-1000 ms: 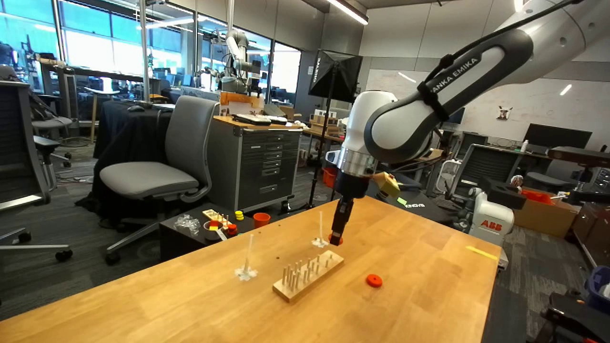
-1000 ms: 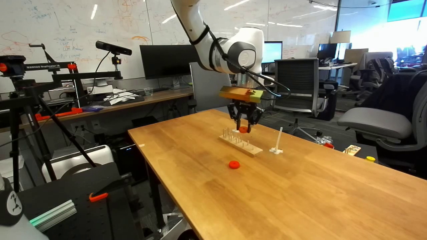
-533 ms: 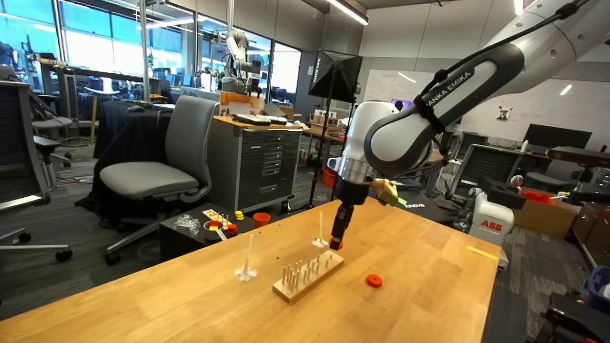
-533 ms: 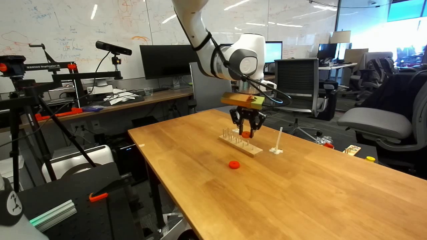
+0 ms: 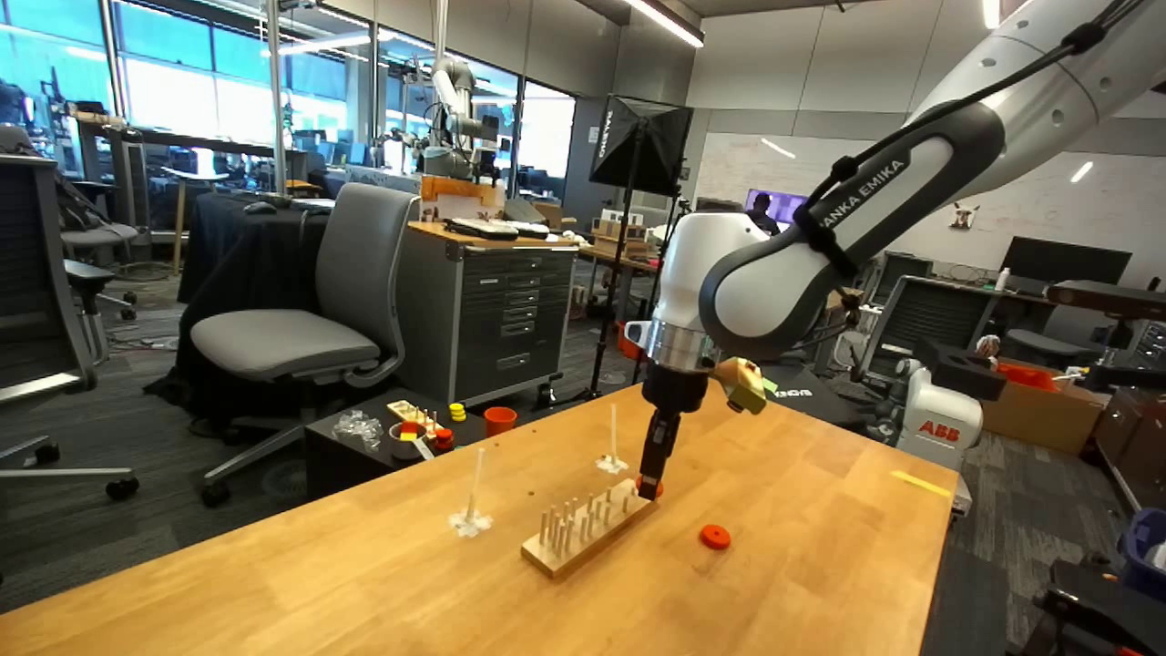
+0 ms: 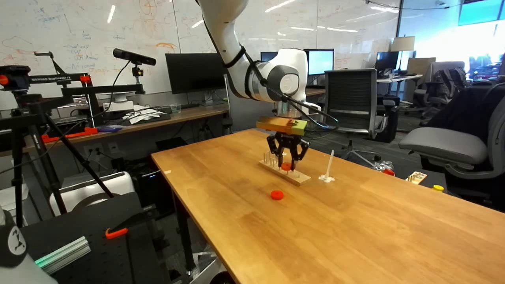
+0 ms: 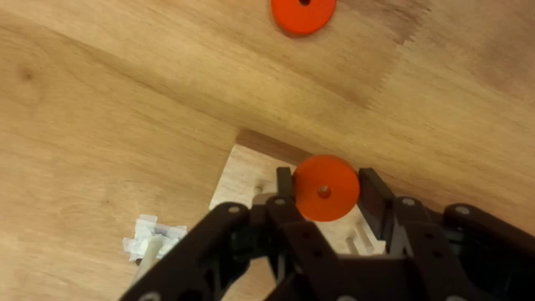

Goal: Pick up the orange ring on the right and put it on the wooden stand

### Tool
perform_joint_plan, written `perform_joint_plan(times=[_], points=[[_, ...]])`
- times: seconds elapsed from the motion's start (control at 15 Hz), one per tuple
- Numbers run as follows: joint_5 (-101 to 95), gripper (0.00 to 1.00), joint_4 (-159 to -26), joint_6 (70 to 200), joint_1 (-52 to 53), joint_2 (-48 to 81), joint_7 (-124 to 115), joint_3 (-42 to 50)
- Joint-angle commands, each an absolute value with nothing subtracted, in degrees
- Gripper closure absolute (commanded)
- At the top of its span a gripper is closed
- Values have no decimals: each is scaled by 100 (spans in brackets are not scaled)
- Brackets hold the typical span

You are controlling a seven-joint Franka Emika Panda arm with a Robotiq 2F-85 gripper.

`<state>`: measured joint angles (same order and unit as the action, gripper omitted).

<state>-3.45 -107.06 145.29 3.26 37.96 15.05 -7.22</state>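
Note:
An orange ring (image 7: 309,188) sits between the fingertips of my gripper (image 6: 287,167), which is shut on its rim. Something pale shows through the ring's hole in the wrist view; whether it is a rod's tip I cannot tell. Below lies the wooden stand (image 6: 298,179), a pale slab with several upright rods, and the held ring hangs over its end part. From an exterior view, the gripper's tip (image 5: 648,493) hides part of that end and most of the ring. A matching orange ring (image 5: 715,537) lies flat on the table, apart from the slab, and shows in all views.
Two thin white poles stand taped to the table near the slab: a near pole (image 5: 472,501) and a far pole (image 5: 612,442). A dark side table (image 5: 342,469) with cups and small parts stands beyond the table's edge.
Over the last second my gripper has come down with the ring in its grasp over the end of the wooden stand. The ring on the table and the stand have not moved.

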Motion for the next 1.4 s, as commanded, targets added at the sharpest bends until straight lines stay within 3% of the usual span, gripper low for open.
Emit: perform_joint_plan(times=[0.0, 1.33], points=[[-441, 82, -10777, 14657, 392, 3749, 1393, -681], [-406, 82, -10356, 14780, 474, 4003, 1357, -708]])
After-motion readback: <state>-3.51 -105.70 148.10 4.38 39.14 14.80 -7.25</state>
